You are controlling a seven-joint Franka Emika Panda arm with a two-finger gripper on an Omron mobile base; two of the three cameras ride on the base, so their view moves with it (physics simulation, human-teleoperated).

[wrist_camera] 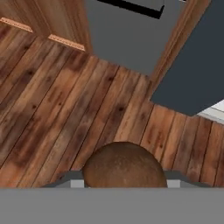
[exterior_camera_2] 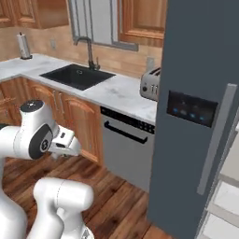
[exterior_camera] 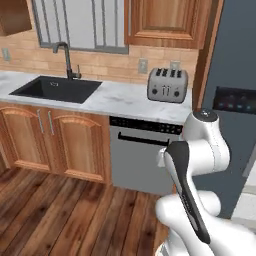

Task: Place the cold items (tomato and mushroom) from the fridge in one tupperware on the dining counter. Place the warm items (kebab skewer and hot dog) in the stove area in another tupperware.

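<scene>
The mushroom [wrist_camera: 124, 168], a brown rounded lump, sits low in the hand view, and my gripper [wrist_camera: 124, 183] is shut on it above the wooden floor. In the right base view the hand [exterior_camera_2: 65, 144] hangs low at the left, pointing down in front of the cabinets. The fridge [exterior_camera: 232, 75] is a tall dark blue-grey body at the right, its door [exterior_camera_2: 200, 112] swung open with a grey handle, and white shelves [exterior_camera_2: 224, 200] show behind it. The tomato, tupperware, dining counter, kebab skewer and hot dog are out of view.
A marble worktop carries a black sink [exterior_camera: 55, 89] with a dark tap and a silver toaster [exterior_camera: 167, 85]. A grey dishwasher [exterior_camera: 140, 157] stands beneath it, beside wooden cabinets [exterior_camera: 55, 140]. Wooden floor [exterior_camera: 75, 215] lies open to the left of the arm.
</scene>
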